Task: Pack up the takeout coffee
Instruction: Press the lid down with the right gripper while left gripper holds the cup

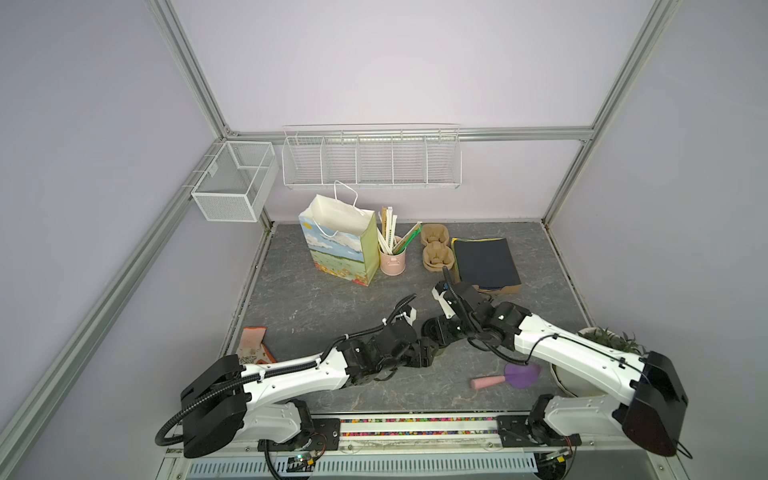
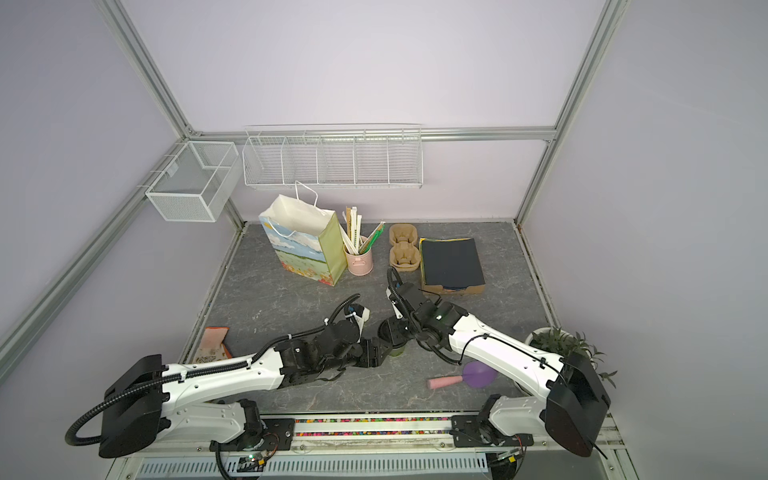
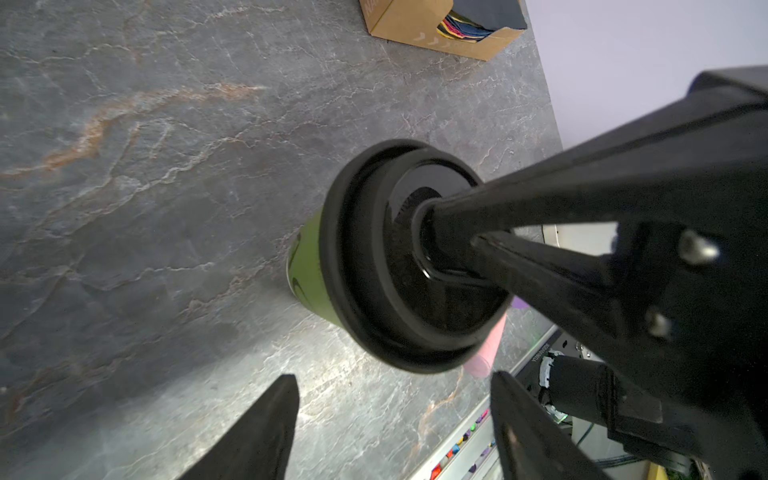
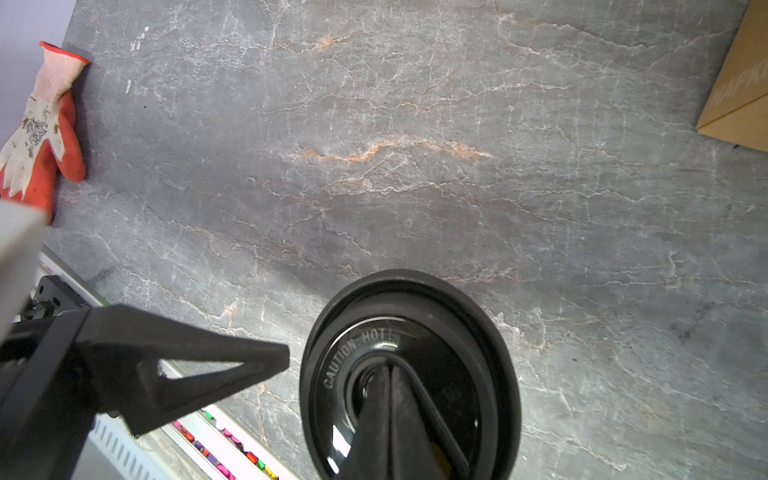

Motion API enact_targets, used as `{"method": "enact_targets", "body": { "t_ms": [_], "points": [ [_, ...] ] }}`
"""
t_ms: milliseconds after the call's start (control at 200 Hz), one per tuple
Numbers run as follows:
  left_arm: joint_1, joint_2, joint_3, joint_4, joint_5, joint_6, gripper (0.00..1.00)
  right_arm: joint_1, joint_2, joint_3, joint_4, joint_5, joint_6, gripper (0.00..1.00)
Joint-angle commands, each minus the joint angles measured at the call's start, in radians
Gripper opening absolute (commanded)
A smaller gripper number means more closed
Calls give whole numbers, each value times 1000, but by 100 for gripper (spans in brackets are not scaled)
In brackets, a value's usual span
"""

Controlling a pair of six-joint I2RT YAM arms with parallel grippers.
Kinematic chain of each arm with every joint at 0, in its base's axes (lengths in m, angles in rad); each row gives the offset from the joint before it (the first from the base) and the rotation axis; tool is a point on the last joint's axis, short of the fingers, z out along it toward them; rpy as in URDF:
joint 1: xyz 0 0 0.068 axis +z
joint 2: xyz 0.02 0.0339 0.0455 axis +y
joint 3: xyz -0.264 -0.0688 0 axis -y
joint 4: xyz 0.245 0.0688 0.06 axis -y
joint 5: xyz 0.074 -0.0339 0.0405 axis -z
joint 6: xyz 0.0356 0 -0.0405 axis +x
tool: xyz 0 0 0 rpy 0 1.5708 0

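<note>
The coffee cup (image 3: 307,270), green paper with dark print, stood upright on the gray, rust-veined tabletop (image 4: 415,166) near the front middle. It was capped by a round, glossy black plastic lid (image 4: 353,345) embossed "CAUTION HOT!". The right gripper (image 3: 432,232) held its 2 tapered black fingers pressed together, tips set in the lid's sunken center. The left gripper (image 3: 395,376) kept its 2 fingers spread apart just beside the cup, clamping nothing. In both top views the 2 wrists hid most of the cup.

Farther back, a printed paper bag (image 1: 338,245) stood open. A pink metal bucket (image 1: 392,262) beside it held wrapped straws (image 1: 388,232). Next came a molded pulp carrier with 2 cup wells and a cardboard box (image 1: 505,289) of dark napkins (image 1: 484,262). A red-and-white knit glove (image 4: 41,137) lay at the table's left edge.
</note>
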Motion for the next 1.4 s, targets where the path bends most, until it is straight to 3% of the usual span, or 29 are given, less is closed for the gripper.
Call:
{"method": "enact_targets", "body": {
  "t_ms": [0,460,1209,1394],
  "points": [
    [13,13,-4,26,-6,-20,73,4,4,-40,-43,30,19,6],
    [20,35,-2,37,65,-27,69,15,8,-52,-43,61,34,6],
    [64,53,-37,9,44,-21,67,70,20,-63,-46,112,74,6],
    [64,78,-87,63,79,-45,61,90,20,-67,-50,126,90,6]
  ]
}}
